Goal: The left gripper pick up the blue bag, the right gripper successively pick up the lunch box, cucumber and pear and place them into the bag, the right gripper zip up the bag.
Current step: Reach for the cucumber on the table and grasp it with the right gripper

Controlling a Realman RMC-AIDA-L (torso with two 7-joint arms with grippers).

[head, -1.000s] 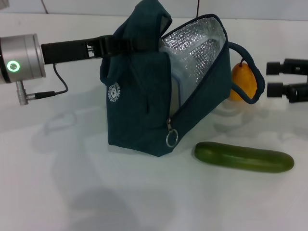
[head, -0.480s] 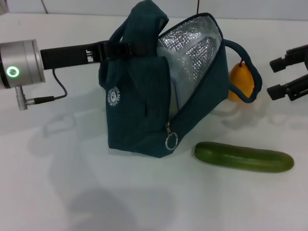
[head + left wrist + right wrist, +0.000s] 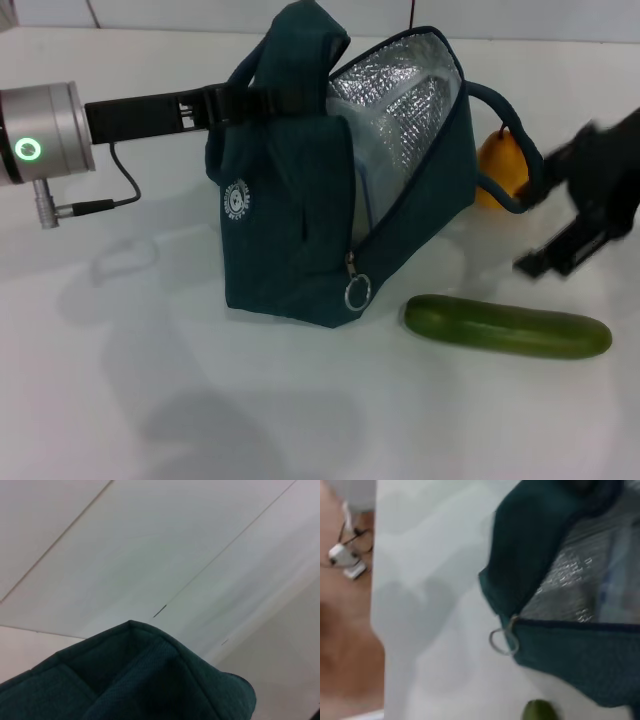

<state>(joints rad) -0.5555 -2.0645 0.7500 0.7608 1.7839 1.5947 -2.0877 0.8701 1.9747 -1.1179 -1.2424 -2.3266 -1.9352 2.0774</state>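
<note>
The blue bag [image 3: 330,190] was held open and upright by the left hand [image 3: 245,100] pinching its top, while the blurred right hand [image 3: 585,215], its fingers wide open, hung above the cucumber [image 3: 507,326], which could be knocked rolling across the surface [image 3: 150,400].

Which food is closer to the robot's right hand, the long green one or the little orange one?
The cucumber: the right hand hangs just above it. The pear sits farther back, partly behind the blue bag handle.
</note>
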